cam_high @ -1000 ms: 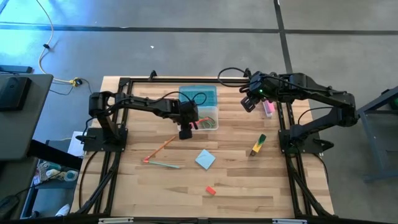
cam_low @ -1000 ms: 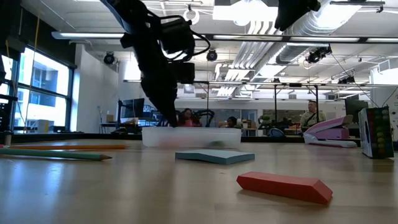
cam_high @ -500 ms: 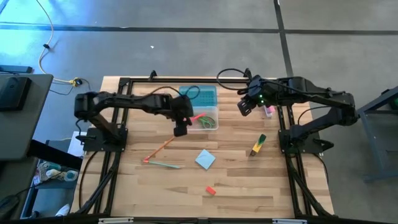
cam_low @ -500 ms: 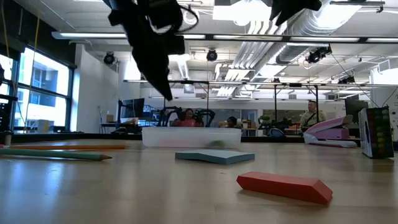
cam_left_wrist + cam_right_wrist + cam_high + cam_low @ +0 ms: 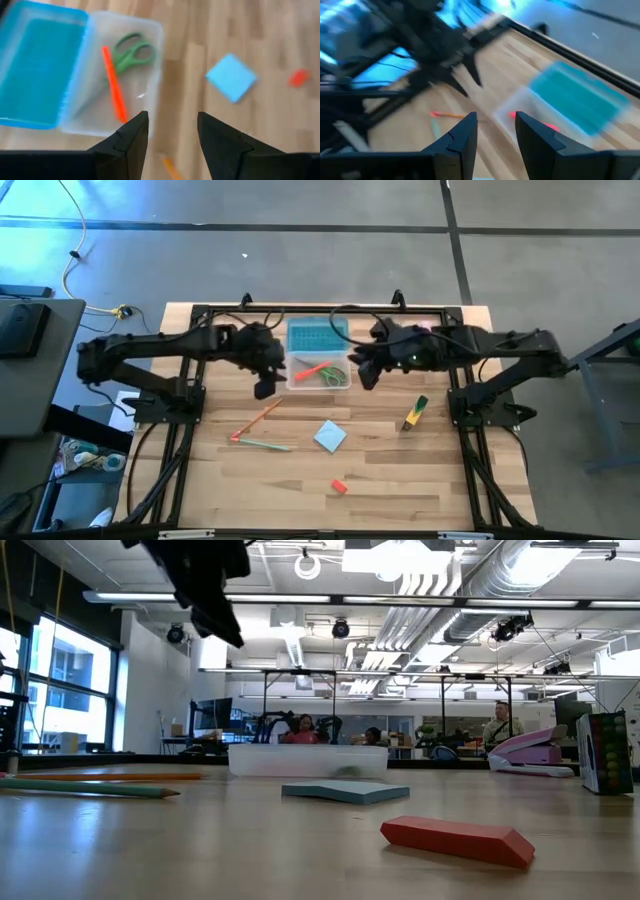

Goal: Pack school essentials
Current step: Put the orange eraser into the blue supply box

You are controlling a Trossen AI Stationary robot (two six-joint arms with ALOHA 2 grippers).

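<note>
Clear plastic box with blue lid (image 5: 319,355) holds orange-red pen (image 5: 113,83) and green-handled scissors (image 5: 128,51); left claw (image 5: 170,135) spread, empty; right claw (image 5: 492,132) spread; risk: both converge near box, arms may collide.

Two dark jointed arms, black cables

In the right wrist view the open blue case (image 5: 580,100) and the desk (image 5: 485,65) are smeared by blur, and the pencils are cut off at the low view's edge.
</note>
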